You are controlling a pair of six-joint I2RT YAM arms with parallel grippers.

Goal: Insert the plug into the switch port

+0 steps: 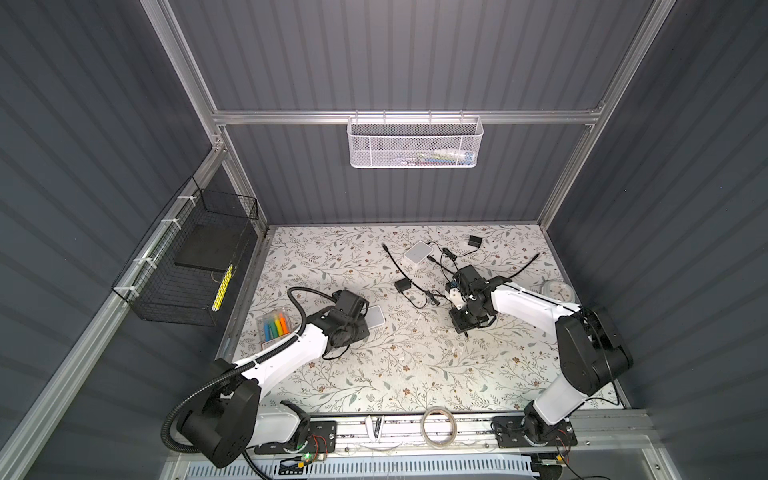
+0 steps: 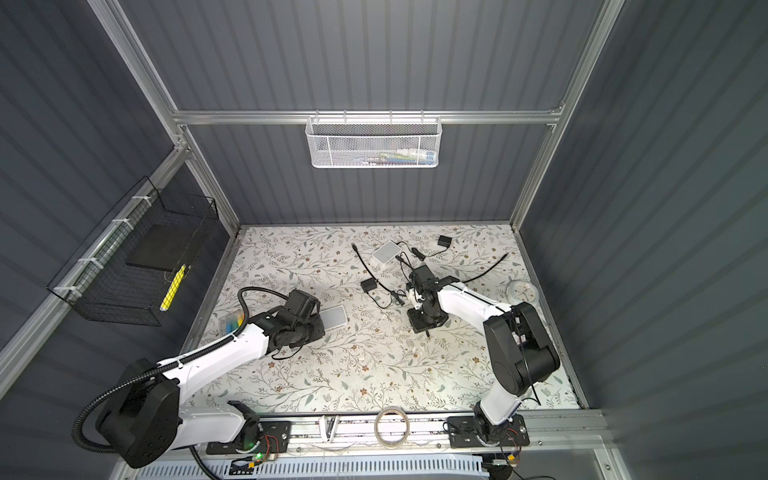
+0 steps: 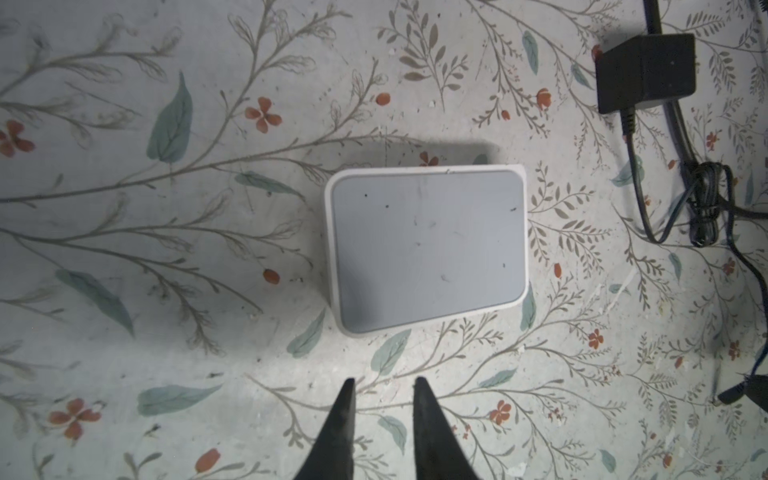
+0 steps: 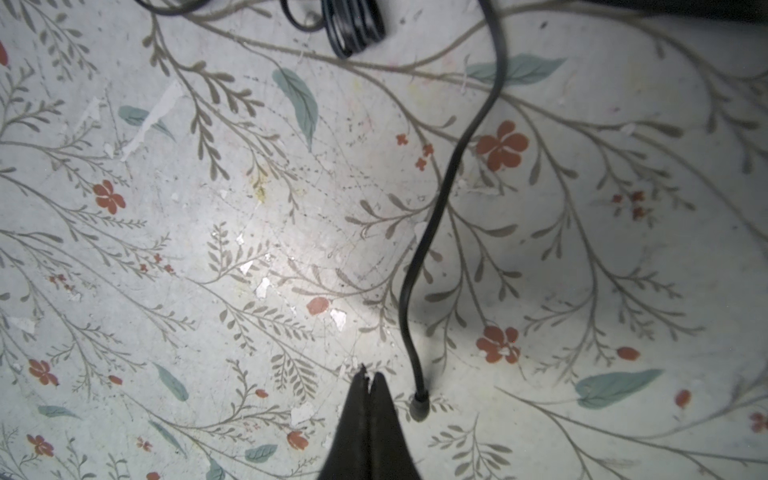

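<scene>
The switch (image 3: 426, 249) is a small white box with rounded corners and a flat grey top marked by a few dark specks and faint scratches. It lies flat on the flowered tabletop (image 3: 124, 249). In both top views it sits just beside the left arm's wrist (image 1: 376, 316) (image 2: 335, 318); no port shows on any face in view. The left tool (image 3: 384, 380) hangs just short of the switch's near edge, its two dark fingers parted by a narrow gap with nothing between them.

The plug (image 4: 419, 409) is a short black barrel with a rounded end, lying on the tabletop. Its thin black cable (image 4: 440, 199) winds away from it in loose bends. The right tool (image 4: 370, 376) has its fingers pressed together on nothing, with the plug just beside the tips and outside them. A black power adapter (image 3: 646, 72) lies well apart from the switch.
</scene>
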